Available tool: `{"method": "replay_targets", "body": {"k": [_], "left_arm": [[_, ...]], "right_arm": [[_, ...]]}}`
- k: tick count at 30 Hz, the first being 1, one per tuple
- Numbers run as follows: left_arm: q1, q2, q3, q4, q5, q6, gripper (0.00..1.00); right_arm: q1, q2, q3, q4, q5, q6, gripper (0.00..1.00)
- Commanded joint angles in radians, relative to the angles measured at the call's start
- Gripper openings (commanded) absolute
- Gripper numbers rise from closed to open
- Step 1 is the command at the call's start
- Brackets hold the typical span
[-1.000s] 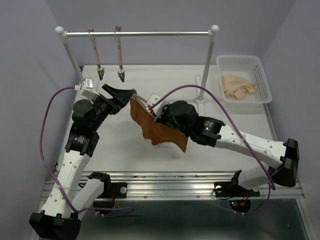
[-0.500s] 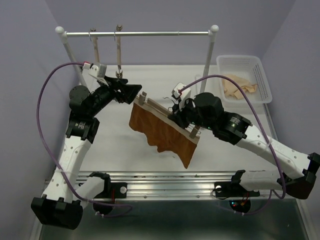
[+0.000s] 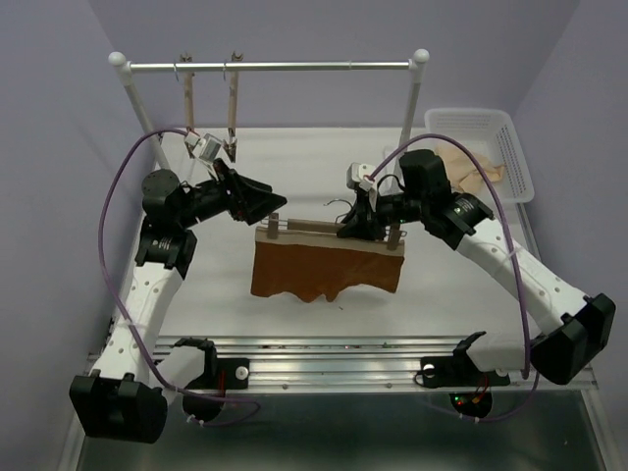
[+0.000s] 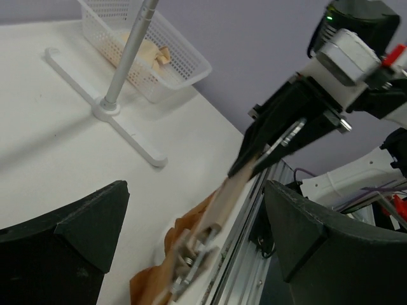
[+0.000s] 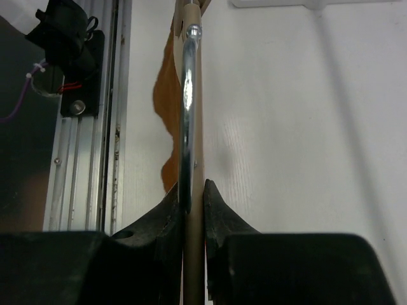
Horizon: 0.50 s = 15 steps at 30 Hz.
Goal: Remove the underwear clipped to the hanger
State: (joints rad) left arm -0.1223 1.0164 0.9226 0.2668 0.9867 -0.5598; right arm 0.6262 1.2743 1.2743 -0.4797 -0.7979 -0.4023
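Two black-and-white robot arms meet over a white table (image 3: 294,157). The right gripper (image 3: 355,224) is clamped on a light wooden straight-bar hanger (image 3: 314,229), near the bar's middle, where its thin metal wire hook (image 5: 187,95) joins it. The right wrist view shows both fingers pinched tight against the bar and the hook wire. The hanger is held level above the table and runs left to right across the centre of the overhead view.

Rust-brown soft fabric boxer-style underwear (image 3: 324,270) hangs flat directly below the bar and is about as wide as it. A left clip (image 3: 271,228) and a right clip (image 3: 395,236) near the bar's ends hold its waistband. The fabric is below and in front of the right gripper, which touches only the hanger.

The left gripper (image 3: 265,199) is spread wide and grips nothing. It points at the hanger's left end from just behind the left clip. In the left wrist view that clip shows in the gap between the dark fingers, with no contact visible.

Behind stands a white clothes rail (image 3: 270,66) carrying two hanging wooden clip hangers (image 3: 233,103). At far right, a white mesh basket (image 3: 512,147) holds a pale beige cloth (image 3: 469,167).
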Motion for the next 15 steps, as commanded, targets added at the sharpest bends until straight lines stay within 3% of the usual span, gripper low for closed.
{"method": "replay_targets", "body": {"k": [1,6,15], "left_arm": [[0.009,-0.079,0.019,-0.13,0.015,0.063,0.99],[0.009,-0.093,0.002,-0.265,0.003,0.118,0.99],[0.009,-0.062,0.002,-0.37,0.01,0.178,0.99]], "right_arm": [[-0.068,0.085,0.11,-0.058,-0.238,-0.159,0.01],[-0.086,0.161,0.223,-0.232,-0.264,-0.335,0.01],[-0.097,0.197,0.286,-0.283,-0.244,-0.402,0.01]]}}
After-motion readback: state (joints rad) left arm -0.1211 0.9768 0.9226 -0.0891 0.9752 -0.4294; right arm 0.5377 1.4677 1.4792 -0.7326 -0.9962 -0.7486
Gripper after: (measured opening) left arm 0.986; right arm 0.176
